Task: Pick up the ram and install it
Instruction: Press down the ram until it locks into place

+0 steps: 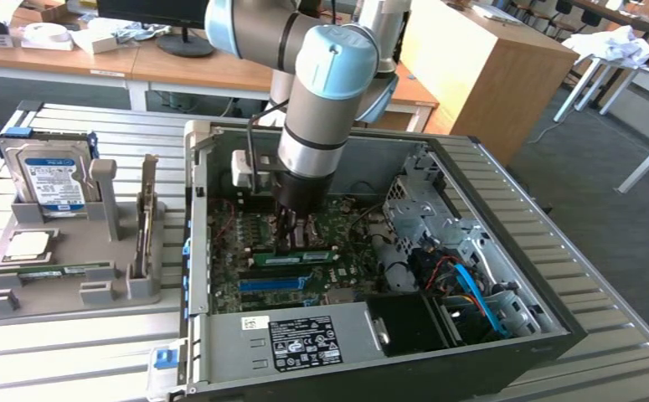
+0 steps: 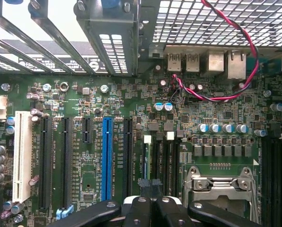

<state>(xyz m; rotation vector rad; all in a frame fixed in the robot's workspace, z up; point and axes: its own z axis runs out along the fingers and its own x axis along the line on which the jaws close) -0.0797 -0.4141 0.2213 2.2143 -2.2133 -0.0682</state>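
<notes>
One gripper (image 1: pixel 298 244) is reaching down inside the open computer case (image 1: pixel 503 243), its fingers (image 2: pixel 153 208) pinched closed just above the motherboard (image 2: pixel 84 142). They are not clamping the ram (image 1: pixel 293 256); that green stick is lying just beside the fingertips on the board.

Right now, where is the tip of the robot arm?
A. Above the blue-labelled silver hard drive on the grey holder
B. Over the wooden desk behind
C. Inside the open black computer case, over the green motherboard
C: in the exterior view the gripper reaches down inside the open black computer case, just above the green motherboard, away from the blue-labelled silver hard drive.
</notes>
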